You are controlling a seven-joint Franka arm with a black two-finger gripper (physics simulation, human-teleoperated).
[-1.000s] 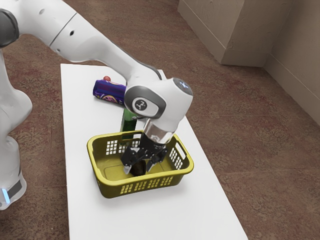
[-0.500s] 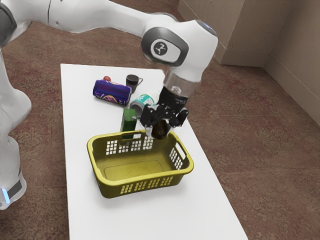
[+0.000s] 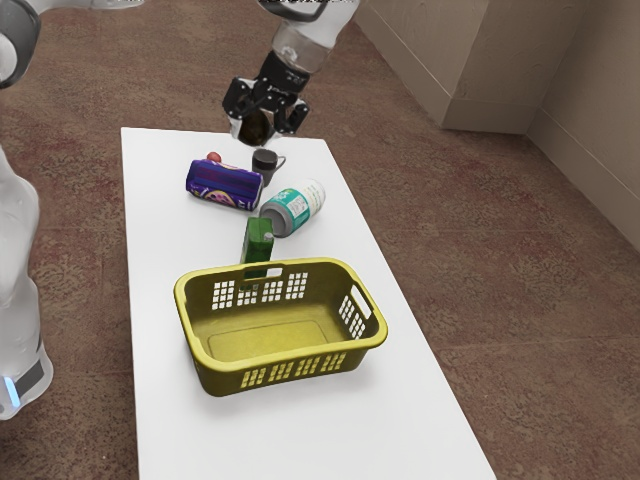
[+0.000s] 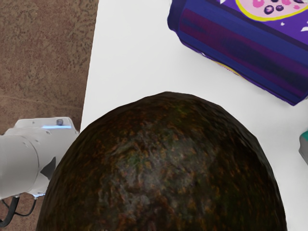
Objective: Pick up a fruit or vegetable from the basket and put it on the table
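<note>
In the exterior view, our gripper (image 3: 258, 125) has its jaws parted by the width of the dark avocado (image 3: 255, 127), closed against it from two sides. We hold it raised above the far end of the white table (image 3: 400, 415), near the dark mug (image 3: 264, 164) and the purple package (image 3: 225, 186). The yellow-green basket (image 3: 292, 372) stands well apart from it, with the green carton (image 3: 258, 240) just beside its rim. In the wrist view, our avocado looms large, with the purple package beyond it.
</note>
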